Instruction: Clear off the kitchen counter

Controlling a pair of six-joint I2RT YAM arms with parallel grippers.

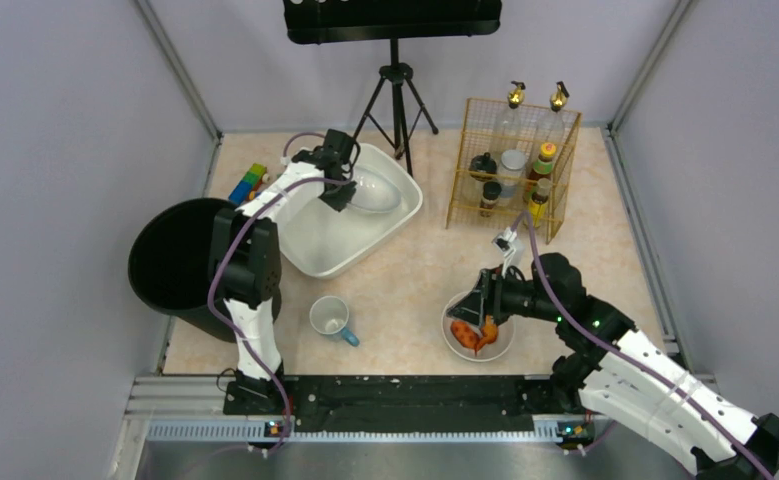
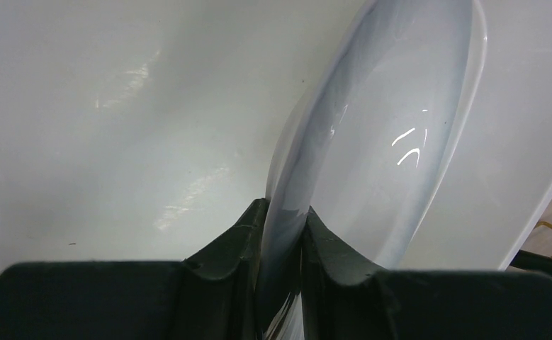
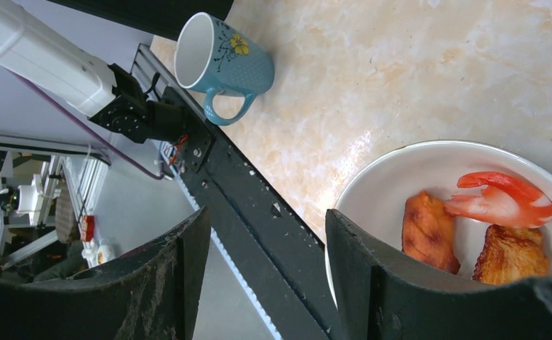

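The kitchen counter [image 1: 415,270] is pale marbled stone. My left gripper [image 1: 343,192] reaches into the white tub [image 1: 310,250] and is shut on the rim of a pale grey-white bowl [image 1: 377,190], held tilted on edge in the left wrist view [image 2: 393,127], where the gripper [image 2: 283,209] pinches the rim. My right gripper [image 1: 477,308] is open and empty, hovering over the rim of a white bowl [image 1: 500,348] holding orange fried pieces [image 3: 429,230] and a red-white piece [image 3: 499,198]. In the right wrist view this gripper [image 3: 266,216] has the bowl's rim [image 3: 372,173] at its right finger.
A blue mug [image 1: 330,318] with a flower print stands left of the food bowl and shows in the right wrist view [image 3: 223,60]. A black bin [image 1: 175,265] sits at the left edge. A yellow wire rack [image 1: 510,165] of bottles, coloured blocks [image 1: 248,183] and a tripod [image 1: 397,100] stand at the back.
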